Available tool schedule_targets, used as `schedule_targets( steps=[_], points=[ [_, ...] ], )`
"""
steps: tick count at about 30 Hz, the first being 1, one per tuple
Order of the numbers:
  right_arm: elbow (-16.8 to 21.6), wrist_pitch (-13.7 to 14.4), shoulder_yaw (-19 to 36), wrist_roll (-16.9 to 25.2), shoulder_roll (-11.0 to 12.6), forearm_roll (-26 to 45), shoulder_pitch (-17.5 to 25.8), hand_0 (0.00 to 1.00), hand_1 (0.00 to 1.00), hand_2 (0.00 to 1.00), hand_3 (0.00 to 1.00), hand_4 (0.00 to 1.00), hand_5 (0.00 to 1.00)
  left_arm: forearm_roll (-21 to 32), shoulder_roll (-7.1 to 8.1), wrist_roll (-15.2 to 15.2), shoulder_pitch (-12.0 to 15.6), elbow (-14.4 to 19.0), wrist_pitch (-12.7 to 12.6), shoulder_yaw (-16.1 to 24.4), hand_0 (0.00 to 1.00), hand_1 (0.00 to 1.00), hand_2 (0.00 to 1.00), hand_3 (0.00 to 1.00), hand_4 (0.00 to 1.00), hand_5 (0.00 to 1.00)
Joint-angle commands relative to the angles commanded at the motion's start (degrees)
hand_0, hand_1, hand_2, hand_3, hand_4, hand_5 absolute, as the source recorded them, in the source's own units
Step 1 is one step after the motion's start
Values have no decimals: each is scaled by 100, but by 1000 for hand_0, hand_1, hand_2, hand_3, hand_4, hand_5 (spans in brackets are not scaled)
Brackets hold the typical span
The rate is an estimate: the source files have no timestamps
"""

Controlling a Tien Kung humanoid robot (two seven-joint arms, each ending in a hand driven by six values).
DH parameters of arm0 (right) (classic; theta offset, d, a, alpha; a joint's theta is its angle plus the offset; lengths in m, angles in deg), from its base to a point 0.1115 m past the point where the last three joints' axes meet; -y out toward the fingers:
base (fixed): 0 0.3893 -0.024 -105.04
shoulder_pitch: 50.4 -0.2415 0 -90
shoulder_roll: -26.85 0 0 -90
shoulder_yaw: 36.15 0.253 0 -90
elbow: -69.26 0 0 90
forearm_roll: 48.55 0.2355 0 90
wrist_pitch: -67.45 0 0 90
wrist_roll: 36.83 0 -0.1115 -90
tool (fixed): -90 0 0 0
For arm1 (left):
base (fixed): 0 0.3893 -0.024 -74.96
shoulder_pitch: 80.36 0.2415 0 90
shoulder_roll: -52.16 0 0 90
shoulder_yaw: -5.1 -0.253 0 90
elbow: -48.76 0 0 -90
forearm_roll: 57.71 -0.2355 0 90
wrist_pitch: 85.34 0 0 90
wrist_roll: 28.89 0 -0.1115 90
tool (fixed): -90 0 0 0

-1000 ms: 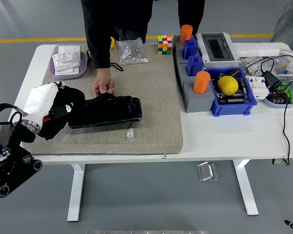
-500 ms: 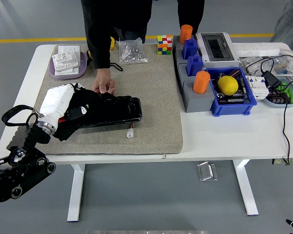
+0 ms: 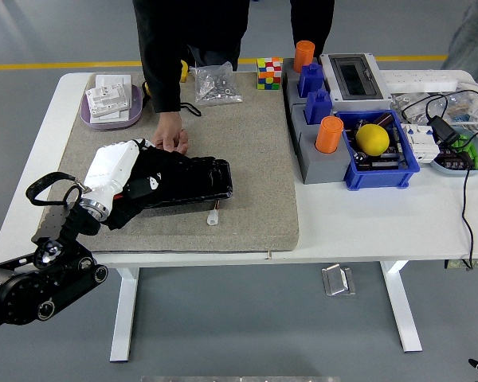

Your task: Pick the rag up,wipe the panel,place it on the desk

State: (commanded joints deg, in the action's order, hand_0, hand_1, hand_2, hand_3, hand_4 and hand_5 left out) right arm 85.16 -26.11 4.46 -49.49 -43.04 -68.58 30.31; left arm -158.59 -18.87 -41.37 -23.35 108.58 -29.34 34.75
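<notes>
Left of centre, the left hand (image 3: pixel 143 185), fingers clamped on the black rag (image 3: pixel 147 199), should press flat along the panel (image 3: pixel 193 181), avoiding the person's hand (image 3: pixel 170 142).

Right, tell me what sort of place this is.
Probably a workshop or robotics lab bench: a grey floor with a yellow line, an electrical enclosure box, a blue parts bin and a power strip with loose cables.

I find no legible text, brand, number or sign. The white packets (image 3: pixel 110 94) at the far left of my tabletop (image 3: pixel 366 219) carry dark print, but it is too small to read.
</notes>
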Motion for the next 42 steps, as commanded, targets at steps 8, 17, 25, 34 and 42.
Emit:
schedule_targets(
  steps=[8,17,25,34,42],
  points=[
    [-1,-2,-29,-3,11,5,-21,770,616,710,632,998,561,3,-119,-47,-195,11,20,-157,220,95,527,466,154,2],
    [-9,-2,-43,0,6,-1,-34,770,616,710,633,998,564,16,-290,-113,-391,-30,50,-329,220,94,529,466,156,2],
    [-2,1,-55,1,20,16,-34,769,615,710,634,998,566,51,-439,-159,-554,-156,78,-565,220,94,528,467,155,2],
    [-7,-9,-115,4,35,31,-44,769,615,709,634,998,568,86,-606,-236,-743,-208,124,-869,218,94,528,468,155,2],
    [-5,-10,-169,1,50,47,-59,770,615,709,634,998,569,106,-724,-288,-876,-196,150,-1068,218,95,529,470,158,2]
  ],
)
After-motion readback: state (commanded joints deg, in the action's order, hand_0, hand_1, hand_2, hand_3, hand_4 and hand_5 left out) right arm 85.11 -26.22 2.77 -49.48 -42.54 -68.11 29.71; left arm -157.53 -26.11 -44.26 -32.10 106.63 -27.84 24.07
